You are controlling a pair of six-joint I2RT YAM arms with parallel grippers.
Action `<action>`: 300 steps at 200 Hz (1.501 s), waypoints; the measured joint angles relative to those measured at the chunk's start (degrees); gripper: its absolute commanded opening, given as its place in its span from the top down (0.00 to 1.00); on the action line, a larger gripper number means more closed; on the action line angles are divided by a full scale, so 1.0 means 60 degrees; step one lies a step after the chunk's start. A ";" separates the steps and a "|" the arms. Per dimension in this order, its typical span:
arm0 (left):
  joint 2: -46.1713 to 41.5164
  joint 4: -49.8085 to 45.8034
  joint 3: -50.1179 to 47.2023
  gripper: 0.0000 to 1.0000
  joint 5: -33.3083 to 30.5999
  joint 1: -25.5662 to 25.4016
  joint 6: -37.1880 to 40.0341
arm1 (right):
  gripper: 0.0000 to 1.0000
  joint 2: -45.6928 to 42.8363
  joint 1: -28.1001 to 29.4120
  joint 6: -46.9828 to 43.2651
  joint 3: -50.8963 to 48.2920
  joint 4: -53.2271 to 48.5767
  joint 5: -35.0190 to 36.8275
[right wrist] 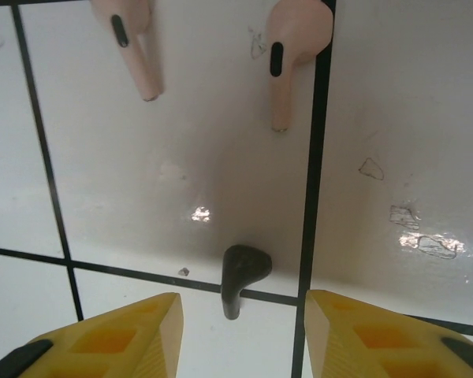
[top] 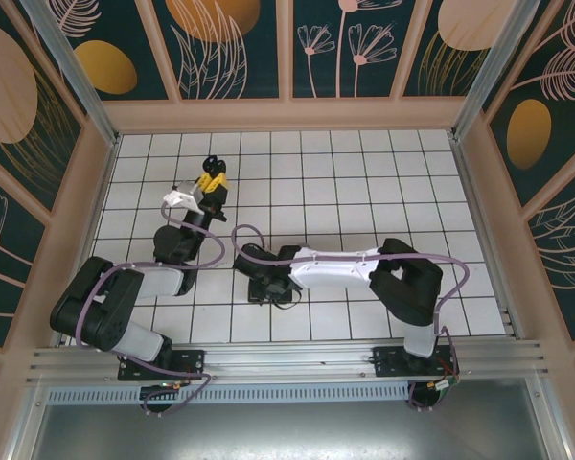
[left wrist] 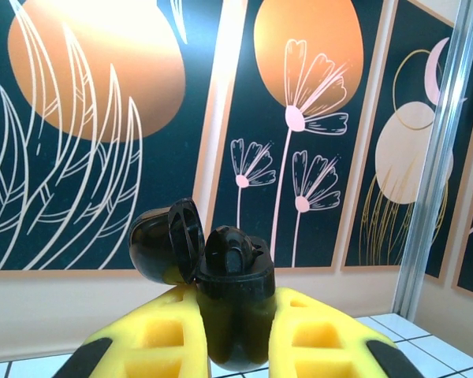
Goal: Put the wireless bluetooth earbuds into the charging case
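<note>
Left gripper [left wrist: 235,315] first: it's clamped tight on the black charging case [left wrist: 232,295]. The yellow fingers [left wrist: 154,339] press it from both sides, and the case stands upright between them. Its lid [left wrist: 167,240] is flipped open and hangs off to the left of the fingers. The whole lot is aimed at the flowered wall [left wrist: 87,118] straight ahead. It's black on black in the mouth of the case, so I can't tell whether anything sits inside.

Now over to the right gripper [right wrist: 243,305]: partly open, nose down, low over the white tiled table [right wrist: 402,118], gripping nothing. A black earbud [right wrist: 244,268] lies flat just ahead of the gap, dead centre between the two yellow tips. Its stem points back toward the gripper and crosses a dark grout line. Farther out ahead there's a pink earbud [right wrist: 134,47] off to the left. A second pink earbud [right wrist: 293,47] lies a touch right of centre, right against a grout line. Both have their stems pointing back toward the gripper, well apart from the black one.
</note>
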 measured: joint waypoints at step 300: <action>-0.0051 0.0073 -0.0025 1.00 0.0452 0.0120 -0.0142 | 0.80 0.1038 -0.0004 -0.0433 0.0954 -0.0736 0.0189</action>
